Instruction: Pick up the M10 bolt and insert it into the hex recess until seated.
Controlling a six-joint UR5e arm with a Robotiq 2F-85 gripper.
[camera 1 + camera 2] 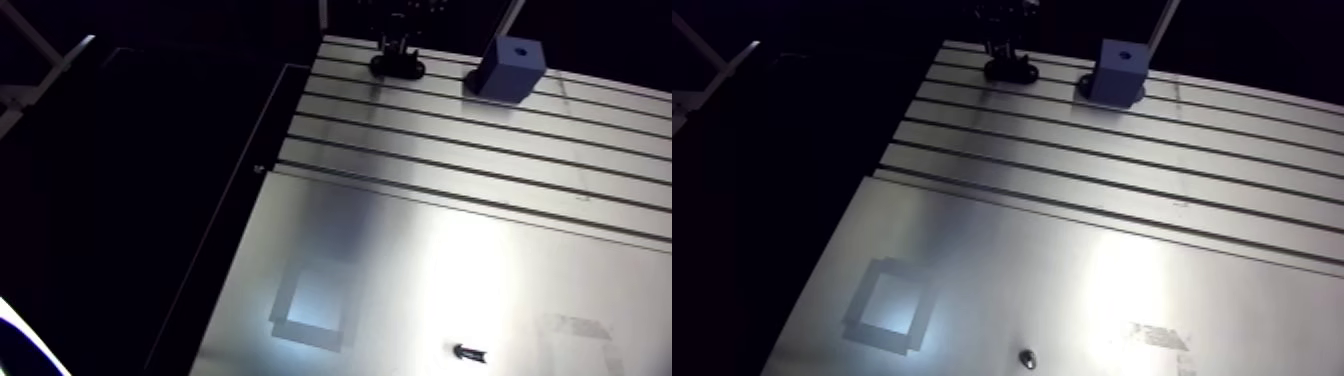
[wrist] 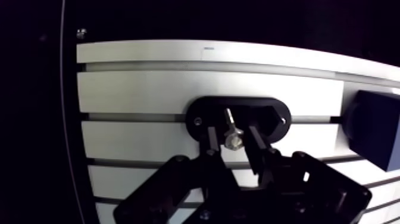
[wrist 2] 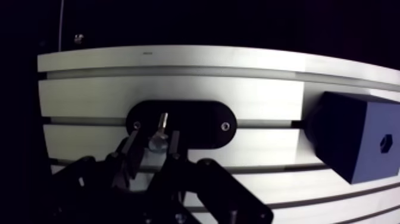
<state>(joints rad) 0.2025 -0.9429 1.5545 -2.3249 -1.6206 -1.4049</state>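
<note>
Jaws over the bolt
They stood open astride the bolt (image 2: 232, 134) on its holder (image 2: 271, 113), poised to pinch; the block (image 3: 351, 140) sat near, recess (image 3: 386, 142) exposed.

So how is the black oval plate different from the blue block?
The black plate is flat, low and oval; the blue block is tall and boxy. The plate has a bolt and the gripper right over it; the block stands alone beside it. The block has a six-sided hole in one face; the plate has small screws. Both sit on the slotted table.
</note>
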